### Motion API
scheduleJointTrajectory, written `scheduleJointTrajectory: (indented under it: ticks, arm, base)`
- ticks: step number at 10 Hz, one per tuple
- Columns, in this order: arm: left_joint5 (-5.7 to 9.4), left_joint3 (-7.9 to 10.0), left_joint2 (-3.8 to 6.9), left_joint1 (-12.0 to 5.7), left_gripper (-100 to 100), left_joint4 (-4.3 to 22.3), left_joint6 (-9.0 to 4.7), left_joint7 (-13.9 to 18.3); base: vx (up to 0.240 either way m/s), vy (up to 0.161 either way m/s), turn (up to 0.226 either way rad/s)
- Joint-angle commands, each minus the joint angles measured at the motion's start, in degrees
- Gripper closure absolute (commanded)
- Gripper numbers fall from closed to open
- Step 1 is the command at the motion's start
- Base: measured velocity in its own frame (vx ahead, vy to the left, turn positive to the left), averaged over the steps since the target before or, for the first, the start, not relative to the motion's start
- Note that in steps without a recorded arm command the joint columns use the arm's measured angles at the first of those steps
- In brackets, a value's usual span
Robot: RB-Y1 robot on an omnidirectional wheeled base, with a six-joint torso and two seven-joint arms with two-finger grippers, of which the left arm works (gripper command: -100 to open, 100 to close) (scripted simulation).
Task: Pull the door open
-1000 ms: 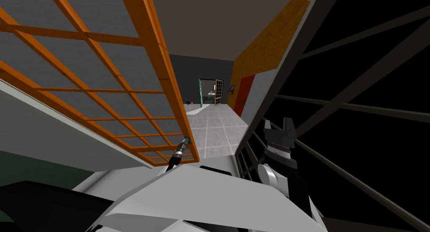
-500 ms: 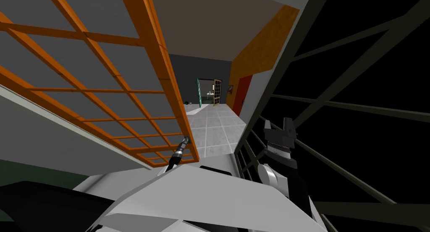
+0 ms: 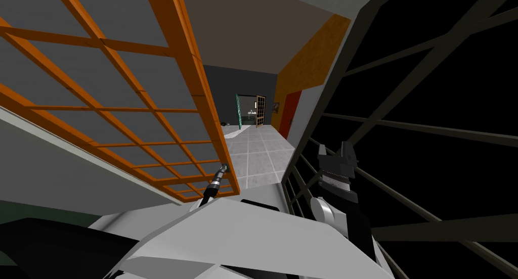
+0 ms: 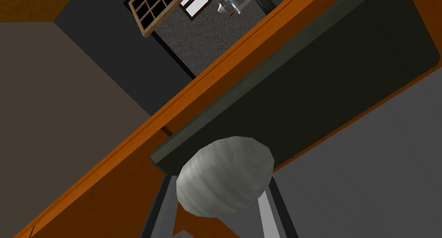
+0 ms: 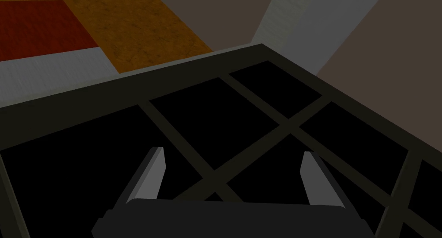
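The door (image 3: pixel 126 109) is an orange lattice of grey panes, swung out to my left in the head view. At its lower free edge my left gripper (image 3: pixel 223 168) reaches the handle. In the left wrist view a grey round knob (image 4: pixel 225 175) sits on a dark plate (image 4: pixel 302 84) fixed to the orange door stile (image 4: pixel 129 162). My left fingers (image 4: pixel 269 209) press the knob's sides, so the gripper is shut on it. My right gripper (image 3: pixel 335 150) hangs open and holds nothing, raised in front of a dark window lattice (image 5: pixel 259 114).
A grey tiled corridor floor (image 3: pixel 258 154) runs ahead to a far open doorway (image 3: pixel 248 111) with a small lattice door (image 3: pixel 260 110). An orange wall with a red door (image 3: pixel 291 114) lines the right. A dark-framed lattice over a black area (image 3: pixel 430 129) stands close on my right.
The corridor and the right wall with its dark lattice have slid left in the head view. The orange door and both grippers keep their places, so I have turned along with the door.
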Motion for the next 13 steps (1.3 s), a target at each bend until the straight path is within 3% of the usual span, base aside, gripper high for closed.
scheduleJointTrajectory:
  ticks: [1,5,6,12,13]
  arm:
    - [0.72,-0.2,-0.24,-0.55,100,1.3,-0.16,2.9]
    - [1.77,-0.19,-0.11,-1.09,100,2.0,-0.18,8.4]
    - [1.77,-0.19,-0.11,-1.09,100,2.0,-0.18,8.5]
    - [3.96,-0.15,0.17,-2.21,100,3.4,-0.22,17.8]
    - [3.96,-0.15,0.17,-2.21,100,3.4,-0.22,18.0]
  base:
    - [-0.066,0.017,-0.113]
    - [-0.043,0.012,-0.048]
    - [-0.034,0.013,-0.04]
    - [-0.048,0.013,-0.064]
    - [-0.038,0.006,-0.043]
